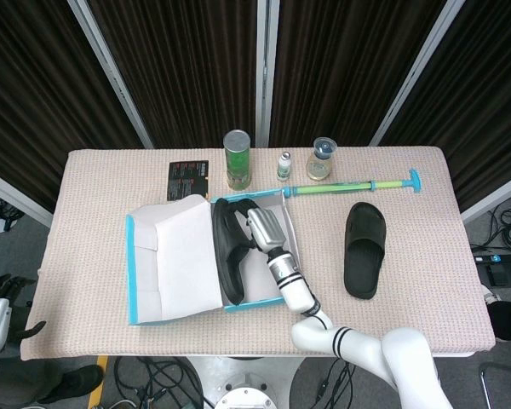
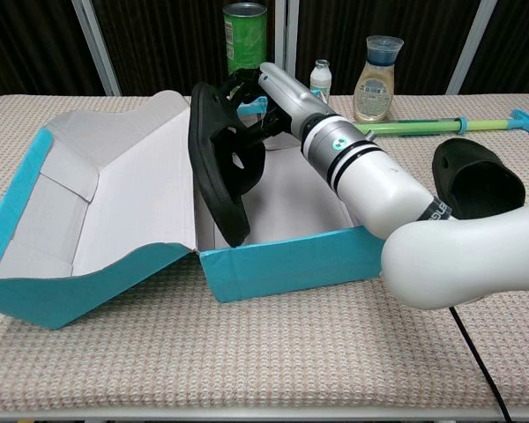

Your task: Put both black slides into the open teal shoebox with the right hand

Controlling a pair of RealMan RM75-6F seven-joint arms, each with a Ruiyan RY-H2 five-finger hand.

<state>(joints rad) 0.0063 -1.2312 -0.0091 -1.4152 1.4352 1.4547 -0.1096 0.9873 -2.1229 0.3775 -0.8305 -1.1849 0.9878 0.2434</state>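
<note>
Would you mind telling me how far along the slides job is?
Nothing is finished yet. In hand: the right hand holds one black slide on edge, its lower end inside the teal shoebox. Left: release it, then fetch the second slide from the table.

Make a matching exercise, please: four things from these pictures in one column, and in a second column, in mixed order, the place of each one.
Things:
1. slide in the right hand
2. second slide
3. green can
4. black card

Places:
A. flat on the table, to the right of the shoebox
B. standing at the back of the table, behind the shoebox
C. held on edge in the box, at the lid side
D. lying flat behind the open lid

Pairs: 1-C, 2-A, 3-B, 4-D
</note>
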